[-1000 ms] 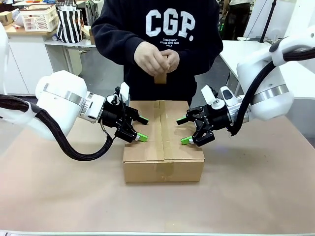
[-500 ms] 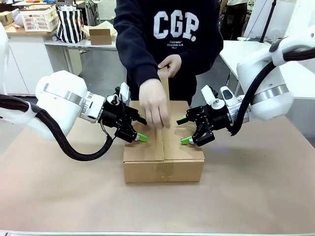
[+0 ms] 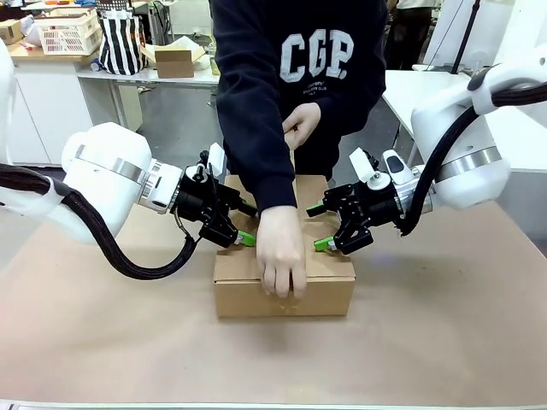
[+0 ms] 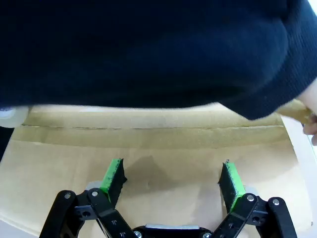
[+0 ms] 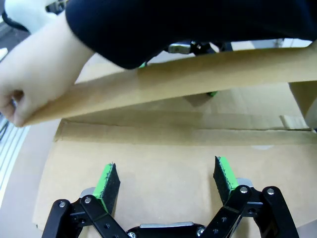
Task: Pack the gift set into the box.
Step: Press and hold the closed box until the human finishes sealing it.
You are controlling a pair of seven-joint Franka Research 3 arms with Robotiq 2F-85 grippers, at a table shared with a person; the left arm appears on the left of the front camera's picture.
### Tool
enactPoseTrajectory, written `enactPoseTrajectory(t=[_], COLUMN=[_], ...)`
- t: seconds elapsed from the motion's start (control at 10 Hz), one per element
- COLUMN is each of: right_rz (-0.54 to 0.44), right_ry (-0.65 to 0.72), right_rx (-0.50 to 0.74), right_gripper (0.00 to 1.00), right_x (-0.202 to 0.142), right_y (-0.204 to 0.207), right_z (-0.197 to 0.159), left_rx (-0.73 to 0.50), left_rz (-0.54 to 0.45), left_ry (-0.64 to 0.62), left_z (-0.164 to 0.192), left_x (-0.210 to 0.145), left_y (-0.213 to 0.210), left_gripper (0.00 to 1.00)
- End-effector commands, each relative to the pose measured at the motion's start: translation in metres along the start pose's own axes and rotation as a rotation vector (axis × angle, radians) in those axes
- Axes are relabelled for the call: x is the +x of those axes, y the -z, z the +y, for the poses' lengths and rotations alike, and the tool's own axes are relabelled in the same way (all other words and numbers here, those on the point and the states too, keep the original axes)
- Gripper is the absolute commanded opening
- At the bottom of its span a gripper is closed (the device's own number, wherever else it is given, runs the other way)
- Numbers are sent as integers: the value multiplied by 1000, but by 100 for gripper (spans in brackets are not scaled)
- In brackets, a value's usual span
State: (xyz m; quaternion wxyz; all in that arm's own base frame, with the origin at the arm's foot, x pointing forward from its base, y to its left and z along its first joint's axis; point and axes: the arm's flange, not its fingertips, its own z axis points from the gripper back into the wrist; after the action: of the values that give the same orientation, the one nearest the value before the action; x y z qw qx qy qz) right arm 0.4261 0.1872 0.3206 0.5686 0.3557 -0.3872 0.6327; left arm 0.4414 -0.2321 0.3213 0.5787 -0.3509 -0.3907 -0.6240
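The box [image 3: 329,286] stands mid-table with its top flaps folded shut; the gift set is hidden. My left gripper [image 3: 247,223] is open over the left flap, and my right gripper [image 3: 318,226] is open over the right flap. The person's hand [image 3: 282,256] presses at the box's front edge on the middle seam. Their other hand [image 3: 301,126] is up behind the box. In the left wrist view, the open left gripper [image 4: 171,178] sits over the box [image 4: 148,148] under a dark sleeve [image 4: 148,49]. In the right wrist view, a brown tape strip [image 5: 173,87] stretches from a hand [image 5: 34,84] above the box [image 5: 163,148]; the right gripper [image 5: 166,181] is open.
The brown tabletop [image 3: 444,325] has free room to both sides and in front of the box. On a far counter stand a small brown box [image 3: 175,61], a white basket [image 3: 68,32] and a striped bag [image 3: 120,38].
The person's hand has run along the seam from the middle of the box top to its front edge, drawing the tape. Neither gripper has moved.
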Motion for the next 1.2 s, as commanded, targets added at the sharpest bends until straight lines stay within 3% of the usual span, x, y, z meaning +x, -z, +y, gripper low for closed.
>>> enactPoseTrajectory(t=[0.0,1.1], right_rz=[8,8], right_ry=[1,1], right_rx=[-1,-1], right_gripper=[100,100], right_x=[-2,-2], right_y=[1,1], right_z=[1,1], left_rx=[-5,-5], left_rz=[0,0], left_ry=[-8,-8], left_z=[-2,-2], left_x=[-3,-3], left_y=[1,1], left_gripper=[100,100])
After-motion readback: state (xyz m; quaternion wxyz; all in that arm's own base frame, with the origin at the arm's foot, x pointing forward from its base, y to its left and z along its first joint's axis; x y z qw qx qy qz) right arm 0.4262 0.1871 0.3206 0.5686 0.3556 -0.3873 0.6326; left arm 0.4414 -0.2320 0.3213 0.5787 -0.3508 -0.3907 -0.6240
